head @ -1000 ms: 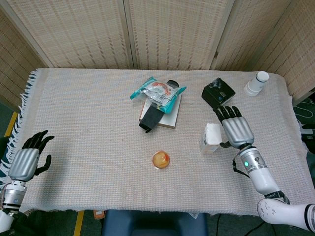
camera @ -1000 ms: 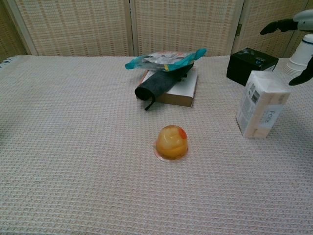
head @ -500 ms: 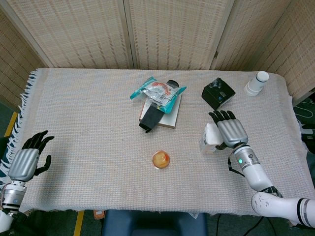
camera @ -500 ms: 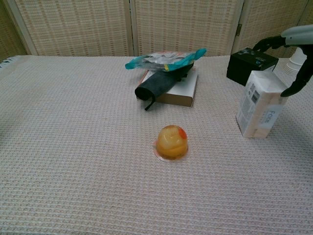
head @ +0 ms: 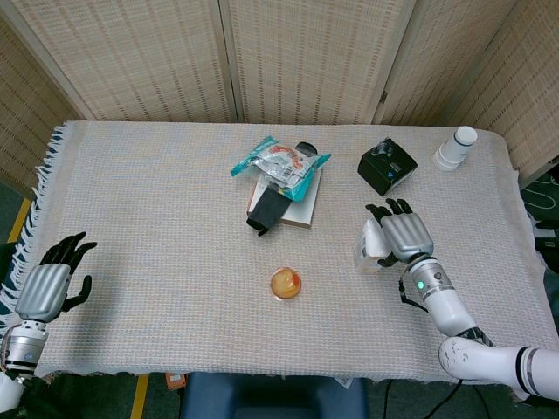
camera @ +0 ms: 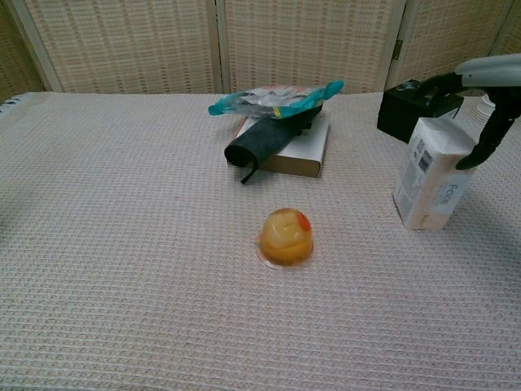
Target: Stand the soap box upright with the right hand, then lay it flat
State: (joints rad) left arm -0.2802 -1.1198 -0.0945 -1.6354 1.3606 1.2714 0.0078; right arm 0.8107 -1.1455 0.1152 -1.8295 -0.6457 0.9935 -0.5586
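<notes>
The right hand (head: 403, 236) is easing down and toward the soap box (head: 374, 245) at the right of the frame; a second ago it was hovering higher with fingers spread, and now its dark fingers (camera: 480, 138) are draping over the box's top edge. From the chest view the thumb is hanging just beside the box's right face, so the hand is released, grasping nothing yet. The box is already standing upright on the woven cloth (head: 157, 227), which suggests the first half of the job is done and the hand is getting ready to tip it flat.

The box is a pale, smooth-sided cardboard carton with small print, tall and narrow, so it will probably topple easily. The cloth is a coarse waffle weave with a fringe at the left edge. The left hand (head: 51, 284) is resting open at the lower left, well apart.
</notes>
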